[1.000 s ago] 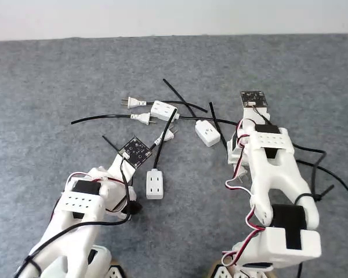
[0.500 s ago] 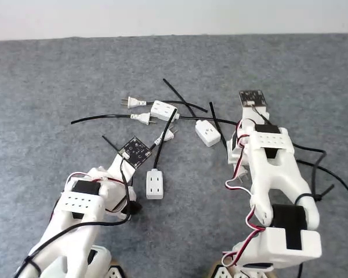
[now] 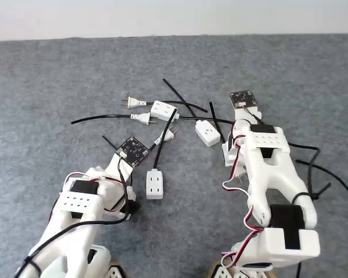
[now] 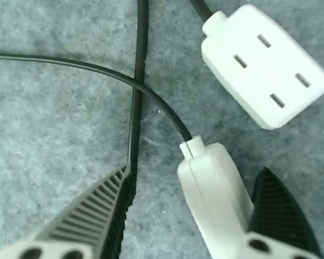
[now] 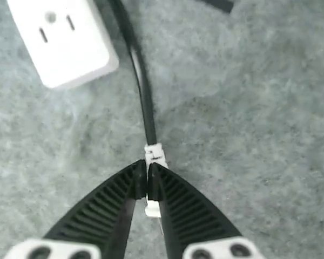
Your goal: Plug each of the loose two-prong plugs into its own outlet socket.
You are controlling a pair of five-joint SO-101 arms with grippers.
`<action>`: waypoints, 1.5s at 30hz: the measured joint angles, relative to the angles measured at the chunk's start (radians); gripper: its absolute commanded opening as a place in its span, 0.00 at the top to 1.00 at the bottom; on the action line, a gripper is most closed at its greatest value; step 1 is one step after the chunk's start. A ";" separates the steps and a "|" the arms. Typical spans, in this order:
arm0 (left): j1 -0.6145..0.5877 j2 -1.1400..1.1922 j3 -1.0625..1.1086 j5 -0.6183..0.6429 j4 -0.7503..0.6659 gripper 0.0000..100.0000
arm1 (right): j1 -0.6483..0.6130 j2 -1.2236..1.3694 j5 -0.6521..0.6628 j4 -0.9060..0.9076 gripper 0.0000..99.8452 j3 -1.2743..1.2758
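Your left end effector (image 4: 196, 170) stands wide open over the grey desk (image 3: 58, 75). A white socket block lies on its side between its fingers, close against one and apart from the other. The block's black cord (image 4: 151, 102) runs away from the fingers and crosses a second black cord (image 4: 137, 81). Just past the block lies a white two-outlet socket (image 4: 264, 65) with its slots facing up. Your right end effector (image 5: 147, 164) is pinched closed just above the slim white end of a plug (image 5: 155, 152), whose black lead runs off past a white socket block (image 5: 65, 38) lying near it. From above, a second plug (image 3: 136, 103) and a third plug (image 3: 142, 118) lie loose on the desk just beside a fourth socket (image 3: 162, 109), ahead of both arms.
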 measured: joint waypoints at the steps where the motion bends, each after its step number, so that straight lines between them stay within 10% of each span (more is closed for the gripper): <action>1: 0.000 0.000 0.000 0.000 0.000 0.67 | 0.005 0.006 0.006 0.002 0.99 0.000; 45: -0.005 0.000 0.000 0.000 0.000 0.67 | 0.002 0.230 0.339 0.106 0.90 -0.224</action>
